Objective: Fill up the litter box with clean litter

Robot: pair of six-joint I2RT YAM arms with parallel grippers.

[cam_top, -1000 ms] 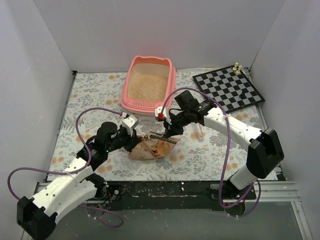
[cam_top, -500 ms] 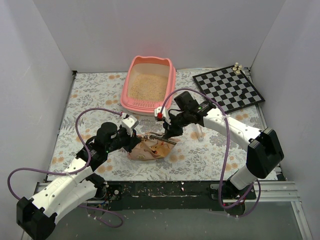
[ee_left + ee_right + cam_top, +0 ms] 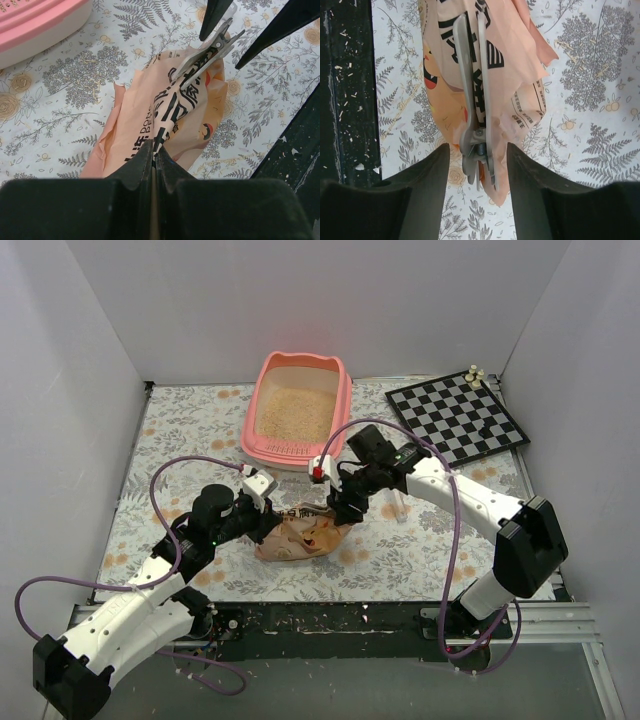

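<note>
The left gripper (image 3: 155, 152) is clamping the bag (image 3: 192, 125) by its edge to steady it; the right gripper (image 3: 476, 150), jaws apart and holding nothing, is straddling the bag's clip (image 3: 470, 70), having just let go of it.

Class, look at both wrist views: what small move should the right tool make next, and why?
Probably back the right tool away from the handles of the metal clip. It stands open astride them, the clip pinches the litter bag shut, and the left tool grips the bag's edge, so the clip can stay on and the right tool can withdraw.
</note>
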